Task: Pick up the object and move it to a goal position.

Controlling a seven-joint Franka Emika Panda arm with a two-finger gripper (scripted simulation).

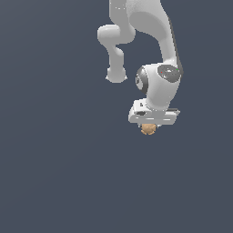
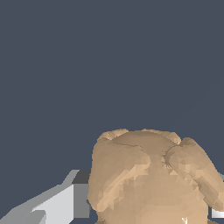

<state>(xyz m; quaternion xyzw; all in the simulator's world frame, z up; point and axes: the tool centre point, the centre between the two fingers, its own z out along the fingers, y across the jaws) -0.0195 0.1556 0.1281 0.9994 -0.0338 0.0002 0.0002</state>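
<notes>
The object [image 1: 148,129] is a small lumpy tan-orange blob directly under the white hand of my gripper [image 1: 149,125], much narrower than the hand. In the wrist view the object [image 2: 148,175] fills the lower middle, its folded, uneven surface turned toward the camera. One grey-white finger [image 2: 61,203] presses against one flank of it, and a sliver of the other finger [image 2: 217,213] shows at the opposite flank. The gripper is shut on the object. The fingertips show at the blob's sides in the wrist view.
The white arm [image 1: 159,41] comes down from the top of the exterior view, with an elbow link [image 1: 113,54] toward the exterior view's left. Everything around it is a plain dark blue-grey surface.
</notes>
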